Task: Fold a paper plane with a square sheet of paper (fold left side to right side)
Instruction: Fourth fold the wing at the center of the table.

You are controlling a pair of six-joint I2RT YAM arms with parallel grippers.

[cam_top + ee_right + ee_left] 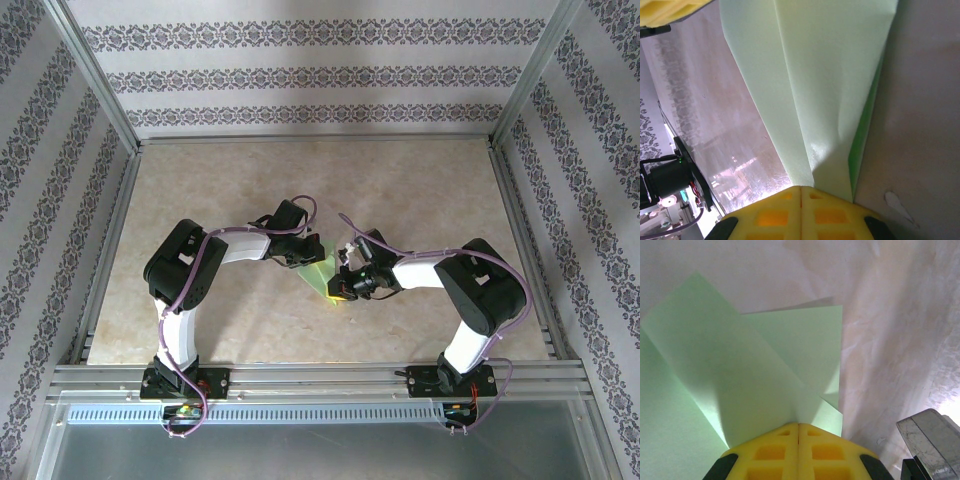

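Note:
The light green square sheet of paper [322, 272] hangs folded into overlapping flaps between my two grippers, just above the middle of the table. In the left wrist view the sheet of paper [740, 365] fans up and left from the tips of my left gripper [799, 425], whose yellow jaws are pressed together on its edge. In the right wrist view a crease of the paper [825, 75] runs into my right gripper [801, 188], shut on it as well. From above, the left gripper [308, 252] and right gripper [345, 272] sit close together. The paper plane is still being folded from this sheet.
The beige mottled tabletop [300, 190] is framed by aluminium rails [310, 372] and patterned walls. A grey metal part [932, 440] sits at the lower right of the left wrist view. The left gripper's yellow finger [665, 10] shows at the top left of the right wrist view.

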